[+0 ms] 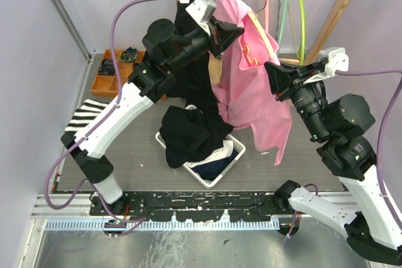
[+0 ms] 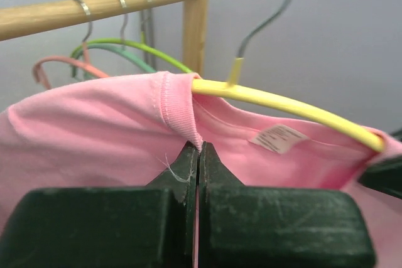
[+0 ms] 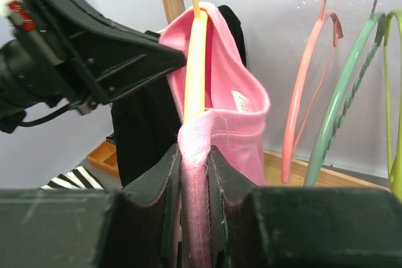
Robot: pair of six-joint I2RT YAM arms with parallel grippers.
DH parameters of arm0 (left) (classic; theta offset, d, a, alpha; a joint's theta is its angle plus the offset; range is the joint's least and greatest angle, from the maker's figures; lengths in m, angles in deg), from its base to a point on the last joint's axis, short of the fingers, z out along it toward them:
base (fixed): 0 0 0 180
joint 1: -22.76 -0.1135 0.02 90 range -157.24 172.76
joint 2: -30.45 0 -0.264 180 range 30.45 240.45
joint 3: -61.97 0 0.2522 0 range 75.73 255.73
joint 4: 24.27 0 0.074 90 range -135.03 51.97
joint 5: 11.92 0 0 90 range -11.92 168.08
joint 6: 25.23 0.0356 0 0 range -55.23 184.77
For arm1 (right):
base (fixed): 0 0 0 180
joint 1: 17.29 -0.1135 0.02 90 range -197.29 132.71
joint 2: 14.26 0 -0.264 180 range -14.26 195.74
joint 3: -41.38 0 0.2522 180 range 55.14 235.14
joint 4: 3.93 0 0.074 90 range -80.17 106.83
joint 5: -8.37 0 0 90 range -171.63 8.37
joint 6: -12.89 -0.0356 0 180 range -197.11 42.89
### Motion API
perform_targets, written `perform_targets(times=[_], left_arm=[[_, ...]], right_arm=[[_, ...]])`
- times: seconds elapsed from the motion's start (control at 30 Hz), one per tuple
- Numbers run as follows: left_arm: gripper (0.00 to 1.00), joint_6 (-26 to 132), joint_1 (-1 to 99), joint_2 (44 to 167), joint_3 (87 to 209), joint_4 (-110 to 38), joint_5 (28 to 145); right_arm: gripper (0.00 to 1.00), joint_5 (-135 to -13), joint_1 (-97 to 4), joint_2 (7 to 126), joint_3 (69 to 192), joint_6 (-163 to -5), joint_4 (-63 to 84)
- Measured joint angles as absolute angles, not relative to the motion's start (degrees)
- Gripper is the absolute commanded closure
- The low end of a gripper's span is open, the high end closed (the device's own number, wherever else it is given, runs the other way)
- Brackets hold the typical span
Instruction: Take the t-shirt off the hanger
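A pink t-shirt [image 1: 251,95] hangs on a yellow hanger [image 1: 264,32] held clear of the wooden rail [image 2: 94,5]. My left gripper [image 1: 240,31] is at the shirt's upper left and shut on the ribbed collar [image 2: 179,108], which is pinched at the tips of its jaws [image 2: 200,149]. My right gripper [image 1: 270,67] is on the shirt's right side, shut on a bunched fold of the pink fabric [image 3: 195,152] just below the yellow hanger's [image 3: 196,61] arm. The shirt's white label [image 2: 279,137] shows inside the neck.
A white bin [image 1: 200,177] with dark clothes stands on the table below the shirt. A black garment [image 1: 195,73] hangs left of it. Empty pink [image 3: 314,73] and green [image 3: 352,86] hangers hang to the right. An orange tray [image 1: 103,85] and a striped cloth [image 1: 85,117] lie at the left.
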State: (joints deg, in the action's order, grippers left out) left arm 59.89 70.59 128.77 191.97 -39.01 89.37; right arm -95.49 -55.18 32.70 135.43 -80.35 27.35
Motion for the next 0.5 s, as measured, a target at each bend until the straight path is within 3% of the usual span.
perform_targets(times=[0.2,0.23,0.33,0.37,0.5], left_arm=[[0.97,57.5,71.8,125.0,188.9,-39.9,96.1],[0.86,57.2,72.0,124.7,188.5,-40.1,96.6],[0.4,56.9,72.1,124.3,187.6,-40.6,96.4],[0.32,57.0,72.1,124.2,187.1,-40.7,96.0],[0.2,57.8,72.4,123.7,185.6,-42.0,92.8]], right_arm=[[0.99,-96.4,-55.2,32.6,134.2,-80.5,26.7],[0.99,-96.4,-55.2,32.6,134.2,-80.6,26.7],[0.99,-96.5,-55.2,32.7,134.2,-80.6,26.7],[0.99,-96.6,-55.2,32.9,134.2,-80.6,26.7],[0.99,-97.7,-55.2,33.4,134.2,-80.7,26.8]])
